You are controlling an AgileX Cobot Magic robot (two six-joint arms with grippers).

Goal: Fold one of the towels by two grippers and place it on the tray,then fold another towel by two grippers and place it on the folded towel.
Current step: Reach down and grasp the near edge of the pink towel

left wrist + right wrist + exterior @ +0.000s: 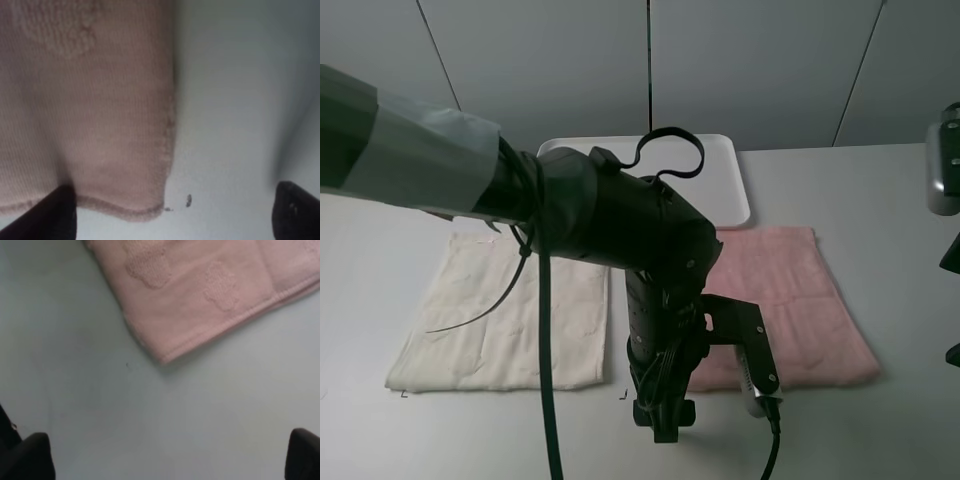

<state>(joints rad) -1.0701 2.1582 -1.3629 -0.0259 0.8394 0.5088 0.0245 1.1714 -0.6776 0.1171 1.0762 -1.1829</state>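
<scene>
The pale pink towel (pixel 790 295) lies flat on the table, right of centre. The cream towel (pixel 505 315) lies flat to its left. Behind them sits the white tray (pixel 725 170), partly hidden by my left arm. My left gripper (pixel 663 415) hangs over the pink towel's near left corner (pixel 145 205); its fingertips (pixel 47 215) stand wide apart and open, one over the towel's edge, holding nothing. My right gripper (pixel 165 462) is open above bare table, short of another corner of the pink towel (pixel 165 352). Only parts of the right arm (pixel 945 170) show at the exterior view's edge.
The left arm, wrapped in grey tape with black cables (pixel 545 330), crosses the exterior view and covers part of both towels and the tray. Small dark corner marks (pixel 623 394) sit on the white table near the towels' front edges.
</scene>
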